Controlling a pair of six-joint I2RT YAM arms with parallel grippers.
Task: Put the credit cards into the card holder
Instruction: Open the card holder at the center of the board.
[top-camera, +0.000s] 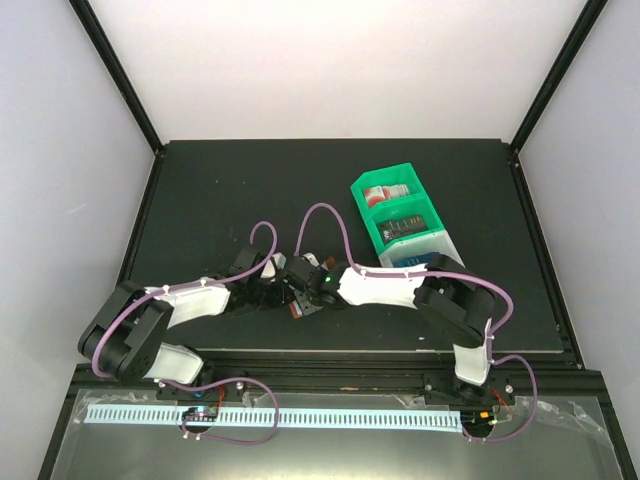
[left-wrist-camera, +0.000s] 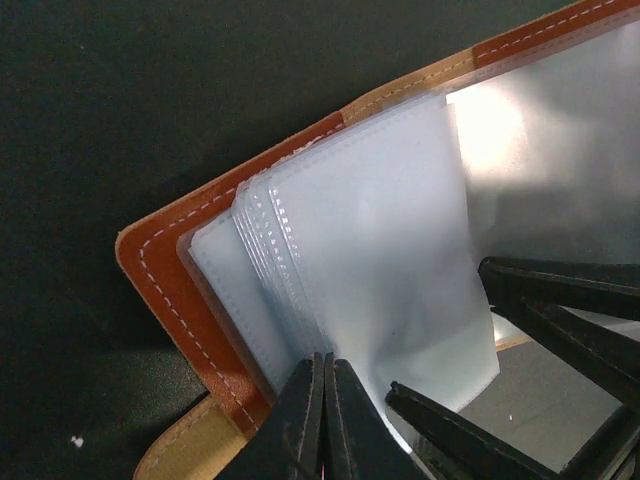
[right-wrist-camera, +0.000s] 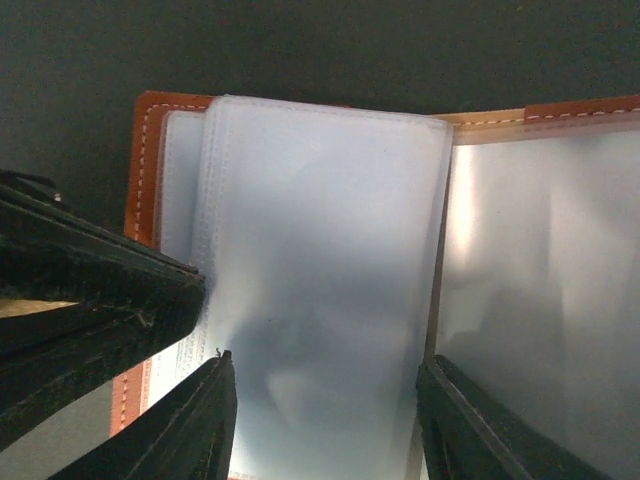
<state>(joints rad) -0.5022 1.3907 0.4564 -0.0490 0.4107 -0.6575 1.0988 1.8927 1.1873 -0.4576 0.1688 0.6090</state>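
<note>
- Brown leather with pale stitching forms the cover of the card holder, which lies open on the black mat just in front of the arms, where the two wrists meet
- Only the top view takes in the green-and-white divided tray, further back on the right and well apart from the holder
- The credit cards sit in the tray's compartments: red-and-white at the far end, dark in the middle, blue nearest
- From above the holder is no more than a small brown sliver under the wrists; only the wrist views show its clear sleeves
- The sleeves are thin, glossy, slightly milky plastic rectangles with rounded corners and seamed edges, fanned like pages from the spine
- The left gripper has its two black fingers pressed together at the lower edge of the fanned sleeves, pinching the holder there; how many sleeves it grips cannot be told
- The right gripper stands wide apart, with one dark textured finger on each side of a raised sleeve; whether either one touches the plastic cannot be told
- The left wrist view shows the right arm's fingers as black bars over the right-hand page
- The right wrist view shows the left arm's fingers reaching in from the left and meeting the edge of the sleeve stack
</note>
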